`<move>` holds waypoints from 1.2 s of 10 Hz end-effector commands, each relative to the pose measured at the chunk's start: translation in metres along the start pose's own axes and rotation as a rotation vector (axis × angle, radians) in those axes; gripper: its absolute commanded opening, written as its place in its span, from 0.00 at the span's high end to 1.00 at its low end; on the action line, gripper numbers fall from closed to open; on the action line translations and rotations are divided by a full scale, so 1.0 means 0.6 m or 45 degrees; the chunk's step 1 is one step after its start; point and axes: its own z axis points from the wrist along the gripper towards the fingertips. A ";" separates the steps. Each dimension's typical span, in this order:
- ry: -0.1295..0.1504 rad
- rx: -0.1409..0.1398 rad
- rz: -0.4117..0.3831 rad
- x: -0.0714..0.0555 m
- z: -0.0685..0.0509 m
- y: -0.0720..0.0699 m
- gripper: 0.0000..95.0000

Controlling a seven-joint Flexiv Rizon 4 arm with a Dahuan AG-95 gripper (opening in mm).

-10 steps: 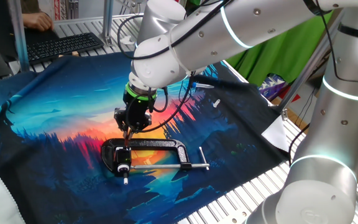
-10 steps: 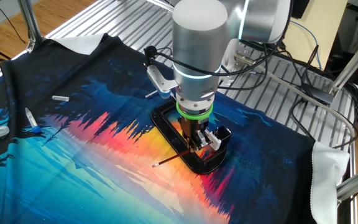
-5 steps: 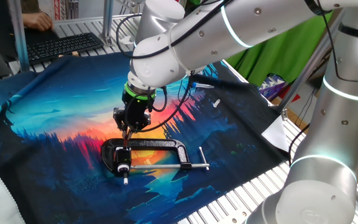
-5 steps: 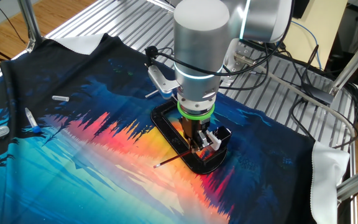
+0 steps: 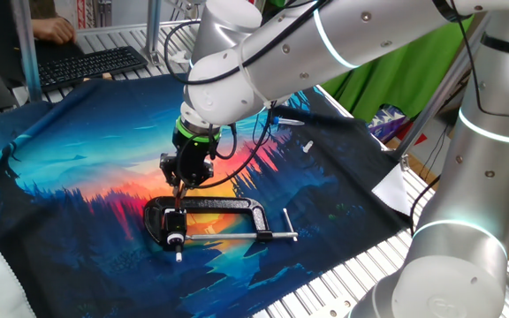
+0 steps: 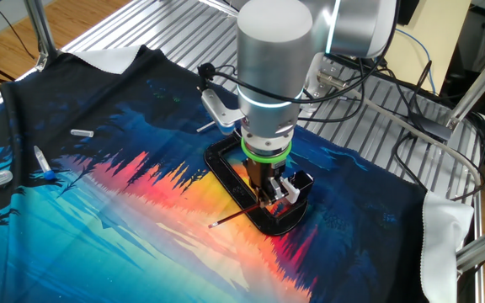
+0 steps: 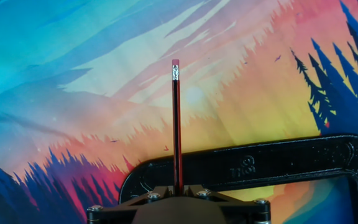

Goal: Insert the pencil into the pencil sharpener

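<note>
My gripper [image 5: 182, 183] is shut on the pencil [image 7: 176, 124], a thin dark red stick with a silver ferrule and pink eraser at its far end. In the other fixed view the pencil [image 6: 236, 213] slants down and left from the gripper [image 6: 267, 196], its free end just above the cloth. The gripper hovers over the big black C-shaped clamp [image 5: 224, 210], which also shows in the hand view [image 7: 253, 163]. The pencil sharpener [image 5: 176, 237], a small black block with a white spot, sits at the clamp's end, just right of the gripper in the other fixed view [image 6: 296, 186]. It is hidden in the hand view.
A colourful printed cloth [image 6: 99, 219] covers the table. Marker pens [image 6: 44, 165] and a small white piece [image 6: 81, 132] lie at its left. A keyboard [image 5: 91, 64] stands at the back, a white sheet [image 5: 394, 187] on the right. Cables hang around the wrist.
The gripper has stayed in place with the pencil still in it. Nothing else has moved either.
</note>
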 end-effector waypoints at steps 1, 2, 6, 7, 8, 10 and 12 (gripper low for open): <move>0.002 0.002 -0.004 0.000 0.000 0.000 1.00; 0.004 0.002 -0.004 0.000 0.000 0.000 1.00; 0.014 0.007 -0.014 0.001 -0.001 -0.001 1.00; 0.016 0.007 -0.015 0.001 -0.001 -0.001 1.00; 0.017 0.009 -0.020 0.001 -0.001 -0.001 1.00; 0.029 0.023 -0.025 0.001 -0.001 -0.001 1.00; 0.020 0.038 -0.036 0.001 -0.001 -0.001 1.00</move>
